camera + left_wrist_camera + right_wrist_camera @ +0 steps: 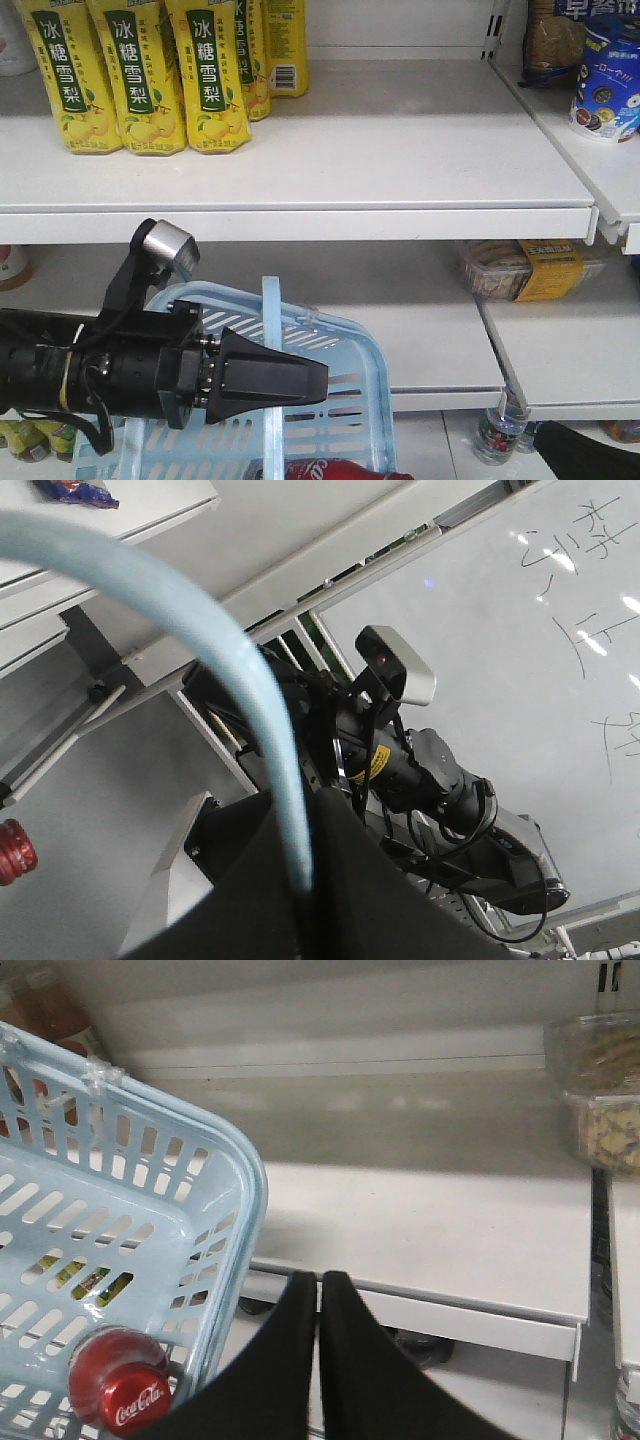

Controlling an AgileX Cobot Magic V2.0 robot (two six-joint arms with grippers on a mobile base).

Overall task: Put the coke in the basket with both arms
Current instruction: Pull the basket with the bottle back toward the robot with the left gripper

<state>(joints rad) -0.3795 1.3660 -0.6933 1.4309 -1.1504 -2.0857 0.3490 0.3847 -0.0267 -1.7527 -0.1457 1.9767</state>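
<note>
The light blue basket [215, 1160] is at the left, in front of the lower shelf [430, 1230]. The coke [120, 1392] lies inside it, at its near end, with the red cap turned up to the right wrist camera. The left gripper [305, 885] is clenched on the handle [240, 670] of the basket. Just right of the basket rim, the right gripper [320, 1290] has its jaws pressed together and holds nothing. A clear snack box [600, 1090] stands at the far right on the shelf.
</note>
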